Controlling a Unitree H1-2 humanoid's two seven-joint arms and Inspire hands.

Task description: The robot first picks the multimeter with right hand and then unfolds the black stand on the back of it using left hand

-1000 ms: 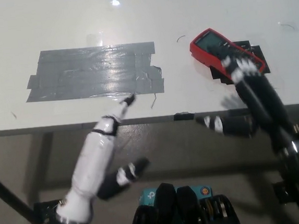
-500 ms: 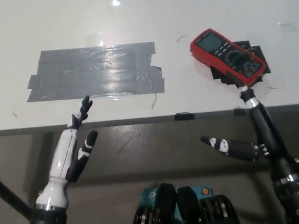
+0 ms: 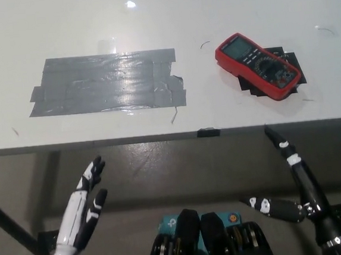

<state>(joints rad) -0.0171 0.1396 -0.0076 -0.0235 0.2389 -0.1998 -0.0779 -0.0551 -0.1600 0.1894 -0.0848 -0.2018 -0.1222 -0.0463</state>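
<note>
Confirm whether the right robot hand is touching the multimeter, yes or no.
No: the right robot hand hangs open below the table edge, apart from the multimeter.

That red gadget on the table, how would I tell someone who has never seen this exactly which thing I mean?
Start at the white table and skip the big grey tape patch at its left. To the right lies the multimeter, flat and face up, slanted on a small black tape mark. It is the only red thing there, with a grey screen and a round dial.
</note>
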